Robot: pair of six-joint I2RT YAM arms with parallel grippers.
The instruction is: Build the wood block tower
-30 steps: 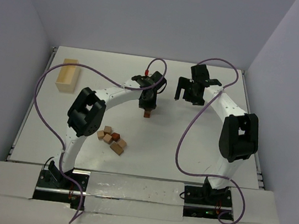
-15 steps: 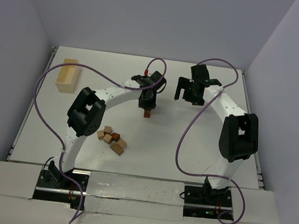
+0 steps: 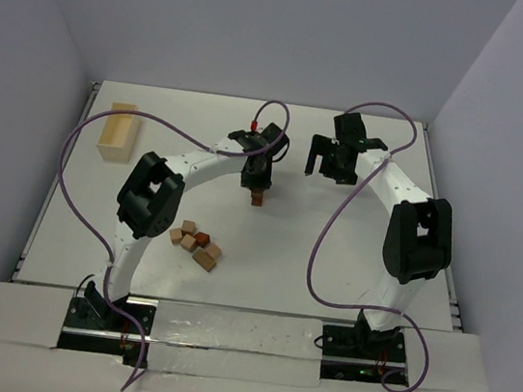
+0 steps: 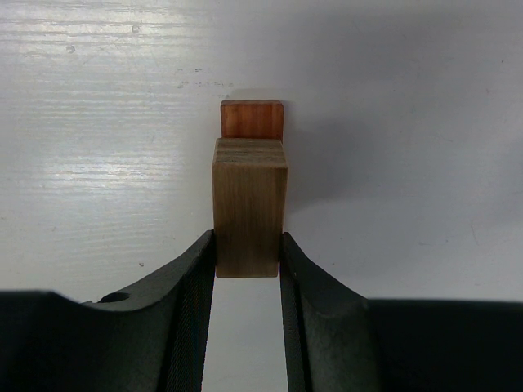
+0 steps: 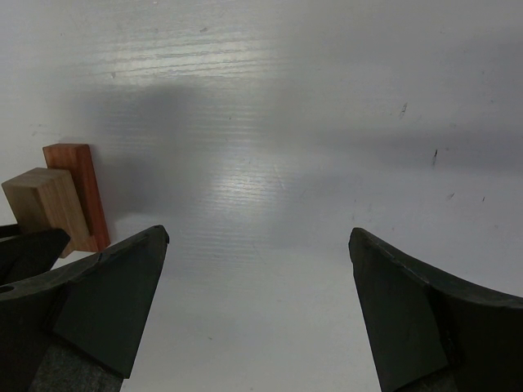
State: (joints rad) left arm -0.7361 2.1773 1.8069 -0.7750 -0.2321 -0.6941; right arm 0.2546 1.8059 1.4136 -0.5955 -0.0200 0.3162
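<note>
Left arm reaches from its near-left base out to the middle of the table (image 3: 331, 255). The left gripper (image 3: 259, 184) points down there.

Left wrist view: the left gripper (image 4: 249, 245) is clenched on a tan block (image 4: 249, 208). One dark finger presses each side face of its lower part. The block sits straight between the fingers, grain running along its length.

Just past the tan block's far end stands a reddish-brown block (image 4: 252, 120) on the white tabletop. Only its upper part shows in this view, and it lines up with the held block.

Right wrist view: the same pair appears at the left edge. The tan block (image 5: 45, 204) is against the left side of the reddish-brown block (image 5: 78, 192). Whether they touch cannot be told. From the top camera only a bit of the reddish-brown block (image 3: 256, 199) shows under the left claw.

Right arm bends from its near-right base toward the far middle. The right gripper (image 3: 332, 162) hangs to the right of the left one, apart from it. Its jaws are released, spread wide, with nothing between them. The wrist view shows only bare table between the fingers of the right gripper (image 5: 257, 245).

A cluster of loose wood blocks (image 3: 196, 242) lies on the near-left part of the table, beside the left arm's elbow. They are tan, with one reddish piece among them, and lie bunched together.

A pale wooden box (image 3: 118, 131) lies at the far-left corner, well apart from the blocks.
</note>
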